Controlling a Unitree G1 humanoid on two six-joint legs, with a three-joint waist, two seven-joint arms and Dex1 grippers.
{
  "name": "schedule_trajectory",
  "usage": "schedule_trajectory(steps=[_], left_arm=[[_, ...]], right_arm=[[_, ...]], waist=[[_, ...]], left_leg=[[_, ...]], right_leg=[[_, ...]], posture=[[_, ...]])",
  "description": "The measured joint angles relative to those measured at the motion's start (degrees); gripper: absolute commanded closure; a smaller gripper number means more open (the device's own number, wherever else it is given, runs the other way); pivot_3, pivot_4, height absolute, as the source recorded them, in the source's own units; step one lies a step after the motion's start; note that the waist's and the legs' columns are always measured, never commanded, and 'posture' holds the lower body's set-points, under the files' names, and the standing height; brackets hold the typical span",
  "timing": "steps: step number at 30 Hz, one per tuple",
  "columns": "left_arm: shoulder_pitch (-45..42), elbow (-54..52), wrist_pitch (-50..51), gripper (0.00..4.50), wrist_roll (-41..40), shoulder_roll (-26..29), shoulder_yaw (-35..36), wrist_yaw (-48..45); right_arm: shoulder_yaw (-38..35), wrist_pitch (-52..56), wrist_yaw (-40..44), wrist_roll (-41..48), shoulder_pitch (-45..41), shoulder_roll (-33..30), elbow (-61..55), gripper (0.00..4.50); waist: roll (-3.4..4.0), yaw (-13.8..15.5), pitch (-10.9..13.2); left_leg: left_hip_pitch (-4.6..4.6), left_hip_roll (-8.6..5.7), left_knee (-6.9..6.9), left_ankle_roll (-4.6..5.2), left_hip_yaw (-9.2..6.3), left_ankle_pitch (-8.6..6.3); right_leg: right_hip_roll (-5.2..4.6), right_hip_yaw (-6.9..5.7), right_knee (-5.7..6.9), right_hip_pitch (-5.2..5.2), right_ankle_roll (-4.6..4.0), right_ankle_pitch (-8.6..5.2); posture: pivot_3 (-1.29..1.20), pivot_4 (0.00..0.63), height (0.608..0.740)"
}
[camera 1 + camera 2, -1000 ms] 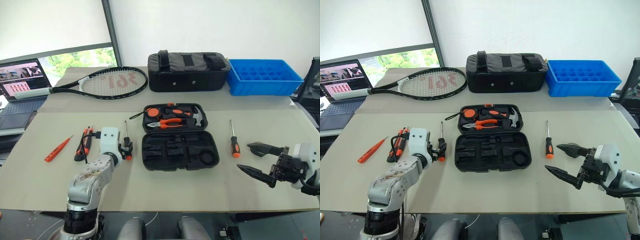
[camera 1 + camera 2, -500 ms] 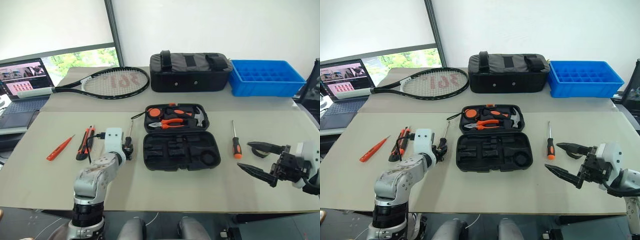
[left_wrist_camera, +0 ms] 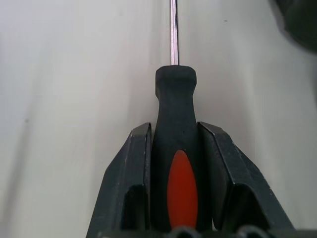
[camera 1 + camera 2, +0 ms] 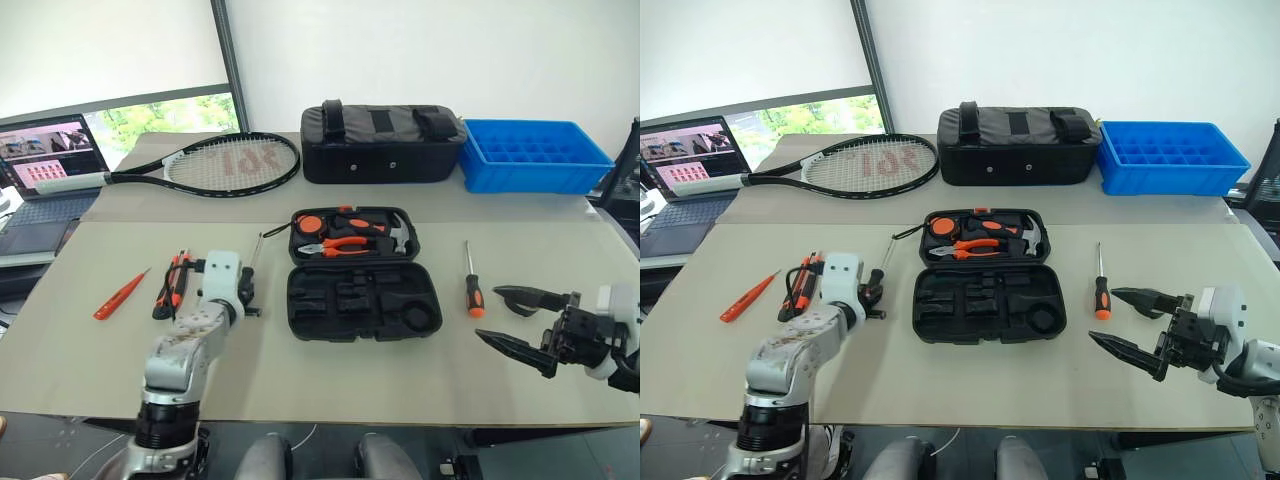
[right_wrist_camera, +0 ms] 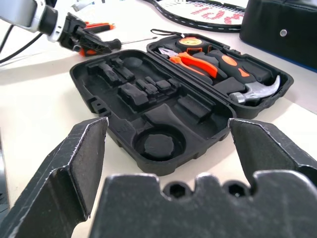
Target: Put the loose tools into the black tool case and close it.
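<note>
left hand clamped on first screwdriver, case open and waiting

left hand (image 3: 174, 198) closed around the black-and-orange handle of a screwdriver (image 3: 174, 148), fingers (image 3: 130, 183) pressed to both flanks, steel shaft running straight ahead along the worktop (image 4: 90, 360). gripped at the thick handle, probably because the thin shaft offers nothing to pinch. cannot tell whether the tool is lifted or resting on the surface.

black tool case (image 4: 362, 300) lying open at centre, at about three o'clock from the left hand and just beside it; empty moulded recesses in the near half, pliers (image 4: 340, 245), hammer (image 4: 398, 232) and a tape measure (image 4: 309, 224) already seated in the far half. opened flat so each loose tool can drop into its own shape.

right hand (image 4: 1130, 318) hovering with fingers spread wide and holding nothing, at about four o'clock from the case, pointed toward it. second screwdriver (image 4: 469, 282) lying between that hand and the case, likely its pick.

utility knife (image 4: 175, 282) and thin orange tester (image 4: 120, 295) lying at nine o'clock from the left hand, untouched.

racket (image 4: 200, 165), fabric bag (image 4: 385, 142) and blue tray (image 4: 535, 155) at twelve o'clock, well apart from the work, no part of the job. laptop (image 4: 45, 170) at ten o'clock.

task judged barely begun: lid cannot close until all loose tools are seated.
</note>
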Motion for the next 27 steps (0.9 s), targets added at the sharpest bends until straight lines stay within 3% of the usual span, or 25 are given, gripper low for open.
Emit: schedule_trajectory(steps=[6, 11, 15, 21, 27], left_arm=[[-8.4, 6.0, -23.4, 3.55, 0.4, 9.9, -4.0, -21.4], [-13.9, 16.9, -42.4, 3.55, 1.9, 13.8, -11.6, -40.8], [-20.4, 28.0, -53.8, 3.55, 6.7, 14.3, -18.0, -50.9], [-28.9, 40.7, -58.9, 3.55, 13.0, 10.9, -23.4, -56.1], [-33.5, 46.0, -58.4, 3.55, 16.4, 7.6, -25.7, -59.9]], right_arm=[[-2.8, 0.0, -0.8, 0.5, 2.4, 0.2, -1.7, 0.00], [-4.9, 0.2, -2.1, 0.6, 4.1, 0.7, -2.8, 0.00], [-6.1, 1.2, -3.2, 0.7, 5.2, 1.0, -3.9, 0.00], [-7.8, 2.2, -4.6, 1.7, 6.7, 1.6, -6.4, 0.00], [-9.7, 2.3, -6.1, 2.5, 10.0, 2.7, -9.3, 0.00]], waist=[[0.05, 0.2, 0.0], [0.08, 0.1, 0.0], [0.08, 0.1, 0.0], [0.09, 0.1, 0.0], [0.10, -0.1, 0.0]], left_leg=[[-0.05, -0.03, -0.07, -0.10, 0.05, -0.04], [-0.33, 0.00, -0.15, -0.09, 0.04, -0.05], [-0.59, -0.01, -0.10, -0.05, 0.01, -0.06], [-0.71, -0.02, -0.06, -0.03, -0.02, -0.07], [-0.71, 0.00, -0.07, 0.00, -0.05, -0.09]], right_leg=[[-0.12, -0.01, -0.35, 0.06, -0.07, 0.08], [-0.08, -0.08, -0.61, 0.01, -0.34, 0.27], [-0.03, -0.11, -0.62, 0.00, -0.29, 0.26], [0.00, -0.09, -0.61, -0.03, 0.09, 0.06], [0.05, -0.05, -0.57, -0.04, 0.09, 0.05]], posture=[[0.00, 0.150, 0.707], [0.00, 0.150, 0.707], [0.00, 0.150, 0.707], [0.00, 0.150, 0.707], [0.00, 0.150, 0.707]])
